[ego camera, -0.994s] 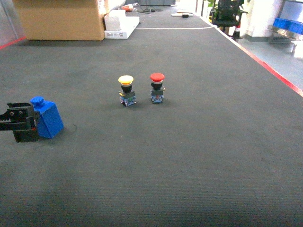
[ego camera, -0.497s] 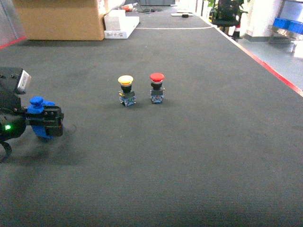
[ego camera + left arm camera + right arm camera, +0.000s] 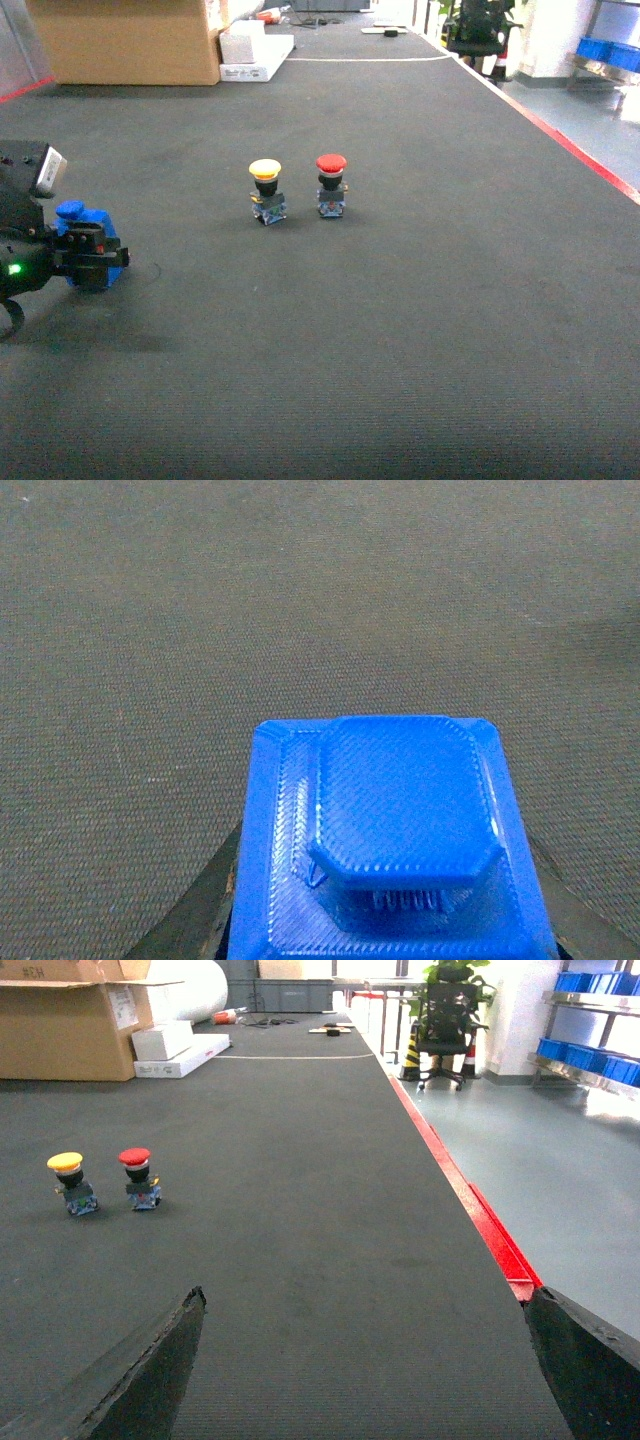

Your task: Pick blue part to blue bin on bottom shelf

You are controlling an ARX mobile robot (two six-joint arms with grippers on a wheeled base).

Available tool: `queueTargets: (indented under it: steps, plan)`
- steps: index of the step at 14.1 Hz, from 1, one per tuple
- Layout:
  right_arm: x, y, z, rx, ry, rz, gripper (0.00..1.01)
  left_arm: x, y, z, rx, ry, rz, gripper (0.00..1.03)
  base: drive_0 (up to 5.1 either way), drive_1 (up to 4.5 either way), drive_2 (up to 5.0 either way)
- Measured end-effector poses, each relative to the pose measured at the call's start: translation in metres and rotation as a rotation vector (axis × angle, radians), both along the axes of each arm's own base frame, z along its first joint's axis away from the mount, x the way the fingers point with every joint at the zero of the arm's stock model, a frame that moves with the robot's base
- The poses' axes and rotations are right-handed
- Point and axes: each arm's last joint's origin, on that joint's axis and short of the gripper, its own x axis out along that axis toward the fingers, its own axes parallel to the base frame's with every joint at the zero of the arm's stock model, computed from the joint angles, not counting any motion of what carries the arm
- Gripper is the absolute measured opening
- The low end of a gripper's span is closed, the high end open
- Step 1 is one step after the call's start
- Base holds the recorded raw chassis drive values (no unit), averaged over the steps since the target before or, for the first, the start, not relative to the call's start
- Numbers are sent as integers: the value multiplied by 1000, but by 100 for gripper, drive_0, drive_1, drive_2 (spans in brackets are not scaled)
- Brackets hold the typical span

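Currently the left gripper (image 3: pixel 88 258), at the frame's left edge, is clamped on the blue part (image 3: pixel 390 840), at or barely above the dark mat (image 3: pixel 400 330). Grasp done; carry and drop remain. Right gripper (image 3: pixel 365 1360) idle, fingers apart. Blue bins, shelves in the right background.

I am seeing the blue part (image 3: pixel 88 240) sitting at the far left of the dark mat, a small bright-blue blocky piece with a raised knob on top. Through the left wrist camera, the blue part (image 3: pixel 395 850) is filling the lower frame, showing a ribbed printed surface, a squarish base and an octagonal cap facing the lens.
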Motion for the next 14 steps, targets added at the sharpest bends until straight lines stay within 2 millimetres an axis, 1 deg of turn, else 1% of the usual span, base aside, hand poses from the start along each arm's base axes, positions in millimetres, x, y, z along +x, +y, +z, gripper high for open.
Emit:
queueTargets:
  steps: [2, 3, 4, 5, 6, 7, 8, 10, 11, 13, 14]
  plan:
    - [0, 0, 0, 0, 0, 0, 98, -19, -1, 15, -9, -33, 11, 43, 0, 0, 0]
    - [0, 0, 0, 0, 0, 0, 98, -31, -2, 27, -14, -68, 17, 43, 0, 0, 0]
    - [0, 0, 0, 0, 0, 0, 98, -47, -2, 44, -7, -101, 33, 43, 0, 0, 0]
    - [0, 0, 0, 0, 0, 0, 98, -65, -4, 58, -11, -121, 41, 43, 0, 0, 0]
    - [0, 0, 0, 0, 0, 0, 98, -89, -9, 76, -18, -145, 62, 43, 0, 0, 0]
    - [0, 0, 0, 0, 0, 0, 98, -110, -15, 92, -6, -188, 79, 43, 0, 0, 0]
    - [0, 0, 0, 0, 0, 0, 98, -138, -27, 103, 7, -216, 81, 43, 0, 0, 0]
    - [0, 0, 0, 0, 0, 0, 98, -189, -44, 110, 10, -224, 90, 43, 0, 0, 0]
    - [0, 0, 0, 0, 0, 0, 98, -210, -47, 113, 16, -239, 126, 43, 0, 0, 0]
    - [0, 0, 0, 0, 0, 0, 98, -243, -49, 125, -3, -294, 171, 43, 0, 0, 0]
    - [0, 0, 0, 0, 0, 0, 98, -258, -51, 126, -21, -298, 173, 43, 0, 0, 0]
